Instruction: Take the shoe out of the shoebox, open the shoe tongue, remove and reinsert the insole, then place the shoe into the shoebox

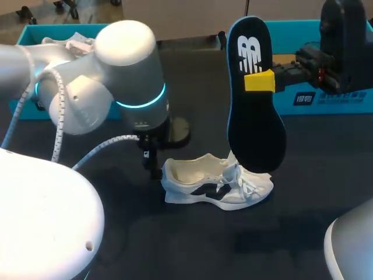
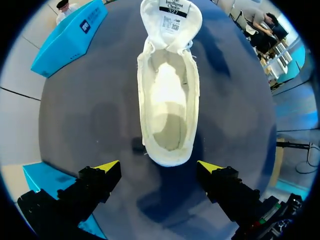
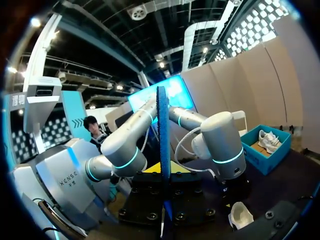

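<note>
Above the shoe [image 1: 215, 184], right pincer [image 1: 257, 81] clamps insole [image 1: 254, 125], left pincer [image 2: 159, 169] gapes; shoebox [image 1: 29, 35] seemingly holds another shoe [image 1: 73, 42].

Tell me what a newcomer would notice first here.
The dark insole stands out most, held upright above the table by the right gripper, which is shut on it. Just below it the white shoe sits on the table, with the left gripper open just behind its heel.
</note>
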Robot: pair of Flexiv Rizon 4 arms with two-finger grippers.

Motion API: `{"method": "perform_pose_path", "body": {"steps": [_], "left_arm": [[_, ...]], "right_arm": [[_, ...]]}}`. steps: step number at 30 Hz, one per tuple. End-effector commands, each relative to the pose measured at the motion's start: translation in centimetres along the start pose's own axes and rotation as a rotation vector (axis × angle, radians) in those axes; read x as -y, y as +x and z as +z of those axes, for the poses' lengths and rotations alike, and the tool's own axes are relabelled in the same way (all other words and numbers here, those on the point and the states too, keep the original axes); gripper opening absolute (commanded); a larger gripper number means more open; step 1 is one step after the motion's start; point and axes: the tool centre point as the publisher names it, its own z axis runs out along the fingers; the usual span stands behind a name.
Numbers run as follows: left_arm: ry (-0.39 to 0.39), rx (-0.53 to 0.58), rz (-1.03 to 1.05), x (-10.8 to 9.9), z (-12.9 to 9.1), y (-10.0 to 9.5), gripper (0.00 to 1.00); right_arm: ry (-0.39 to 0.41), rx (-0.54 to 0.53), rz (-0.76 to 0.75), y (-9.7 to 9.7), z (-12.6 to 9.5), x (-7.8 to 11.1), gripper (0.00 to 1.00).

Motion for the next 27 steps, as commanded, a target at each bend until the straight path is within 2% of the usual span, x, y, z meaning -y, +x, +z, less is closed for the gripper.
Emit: {"method": "perform_pose_path", "body": {"steps": [1,9,13,21,27], "left_arm": [[-0.008,0.012,0.005,0.5,-1.5,0.1,1.0],[0.015,0.018,0.008,2.4,-2.8,-1.0,1.0],[0.025,0.028,0.031,4.2,-2.7,-2.0,1.0],[0.113,0.002,0.101,7.1,-1.0,-3.2,1.0],[0.11,-0.027,0.128,8.5,0.9,-3.4,1.0]], "right_arm": [[0.003,-0.003,0.001,-0.3,0.3,-0.2,0.0],[0.003,-0.003,0.001,-0.3,0.3,-0.2,0.0],[0.003,-0.003,0.001,-0.3,0.3,-0.2,0.0],[0.003,-0.003,0.001,-0.3,0.3,-0.2,0.0],[0.003,-0.003,0.001,-0.3,0.3,-0.2,0.0]]}}
